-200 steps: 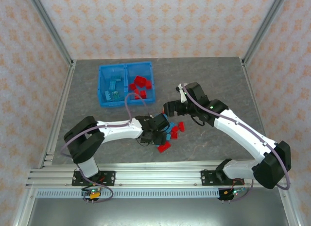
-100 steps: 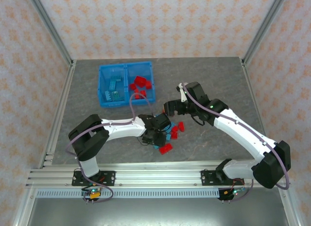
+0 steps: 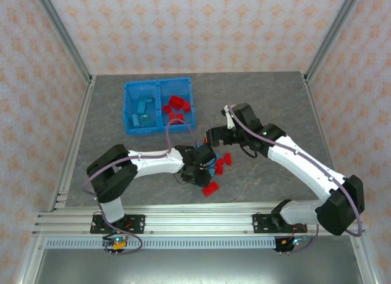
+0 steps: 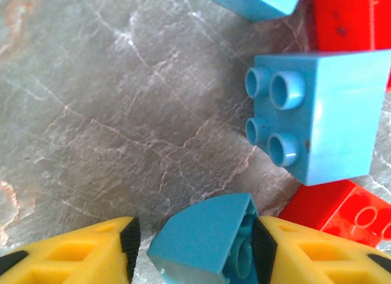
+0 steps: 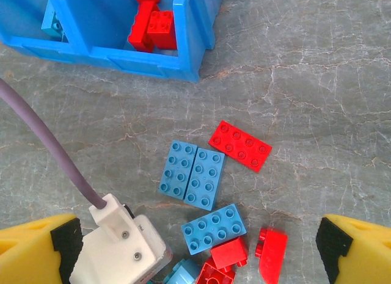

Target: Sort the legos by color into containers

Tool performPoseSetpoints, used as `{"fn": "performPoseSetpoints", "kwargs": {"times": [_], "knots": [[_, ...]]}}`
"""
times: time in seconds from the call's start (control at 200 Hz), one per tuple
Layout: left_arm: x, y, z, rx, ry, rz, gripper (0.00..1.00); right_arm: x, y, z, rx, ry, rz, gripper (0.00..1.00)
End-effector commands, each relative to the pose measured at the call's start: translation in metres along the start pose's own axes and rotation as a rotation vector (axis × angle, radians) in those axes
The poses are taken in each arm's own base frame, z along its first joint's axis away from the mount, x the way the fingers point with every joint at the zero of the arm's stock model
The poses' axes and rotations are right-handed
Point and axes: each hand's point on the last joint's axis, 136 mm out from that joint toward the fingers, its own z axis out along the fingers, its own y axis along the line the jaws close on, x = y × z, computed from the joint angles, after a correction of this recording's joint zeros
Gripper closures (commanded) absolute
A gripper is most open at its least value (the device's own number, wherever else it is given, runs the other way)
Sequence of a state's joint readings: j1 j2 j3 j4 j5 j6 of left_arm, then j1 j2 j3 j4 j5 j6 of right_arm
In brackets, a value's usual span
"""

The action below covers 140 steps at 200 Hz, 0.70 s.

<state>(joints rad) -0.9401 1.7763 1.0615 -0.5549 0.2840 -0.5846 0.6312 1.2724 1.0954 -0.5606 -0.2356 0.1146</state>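
My left gripper (image 4: 195,247) is low over the loose legos (image 3: 219,165) on the table. A light blue curved brick (image 4: 204,241) lies on its side between its fingers. The right pad (image 4: 264,247) touches it and a narrow gap remains at the left pad (image 4: 130,244), and the gripper is closing. A light blue 2x2 brick (image 4: 330,119) and red bricks (image 4: 342,214) lie just beyond. My right gripper (image 5: 195,247) hovers open above the pile, holding nothing. The blue bin (image 3: 160,105) holds light blue bricks (image 3: 144,118) in its left compartment and red bricks (image 3: 176,104) in its right.
In the right wrist view, two light blue plates (image 5: 192,174), a red plate (image 5: 240,145), a blue brick (image 5: 214,229) and a red slope brick (image 5: 272,254) lie near the left arm's white wrist housing (image 5: 122,247) and purple cable (image 5: 49,149). A lone red brick (image 3: 210,188) lies towards the front.
My left gripper has slid a little right into the pile, and the front red brick has shifted slightly right. The right arm has stayed still.
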Motion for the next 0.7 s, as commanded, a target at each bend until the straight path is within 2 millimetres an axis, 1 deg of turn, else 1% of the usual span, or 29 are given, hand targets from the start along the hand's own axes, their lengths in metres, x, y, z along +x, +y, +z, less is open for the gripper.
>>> {"fn": "performPoseSetpoints", "kwargs": {"times": [0.0,0.125,0.21,0.28,0.335,0.38,0.43,0.546,0.621,0.696], "knots": [[0.023,0.011,0.02,-0.056,0.087,-0.014,0.54,-0.012,-0.002,-0.005,0.02,-0.027,-0.001,0.01],[0.021,0.017,0.02,-0.09,0.076,-0.031,0.61,-0.014,-0.001,-0.006,0.018,-0.026,0.001,0.01],[0.017,0.017,0.016,-0.088,0.05,-0.044,0.62,-0.014,0.001,-0.008,0.01,-0.023,-0.002,0.01],[0.009,0.02,0.008,-0.103,0.002,-0.052,0.63,-0.01,0.004,-0.011,-0.013,-0.01,-0.004,0.01],[0.001,0.028,-0.002,-0.13,-0.044,-0.062,0.63,-0.004,0.01,-0.014,-0.047,0.015,-0.009,0.01],[-0.007,0.037,-0.012,-0.152,-0.084,-0.074,0.63,0.003,0.014,-0.016,-0.079,0.042,-0.014,0.01],[-0.017,0.051,-0.026,-0.183,-0.131,-0.095,0.63,0.012,0.018,-0.019,-0.106,0.071,-0.017,0.01],[-0.044,0.089,-0.066,-0.257,-0.259,-0.135,0.63,0.028,0.021,-0.027,-0.139,0.123,-0.03,0.0],[-0.062,0.111,-0.094,-0.276,-0.349,-0.18,0.63,0.033,0.023,-0.031,-0.156,0.142,-0.033,0.0],[-0.079,0.131,-0.121,-0.294,-0.423,-0.195,0.63,0.035,0.028,-0.032,-0.186,0.144,-0.029,0.0]]}}
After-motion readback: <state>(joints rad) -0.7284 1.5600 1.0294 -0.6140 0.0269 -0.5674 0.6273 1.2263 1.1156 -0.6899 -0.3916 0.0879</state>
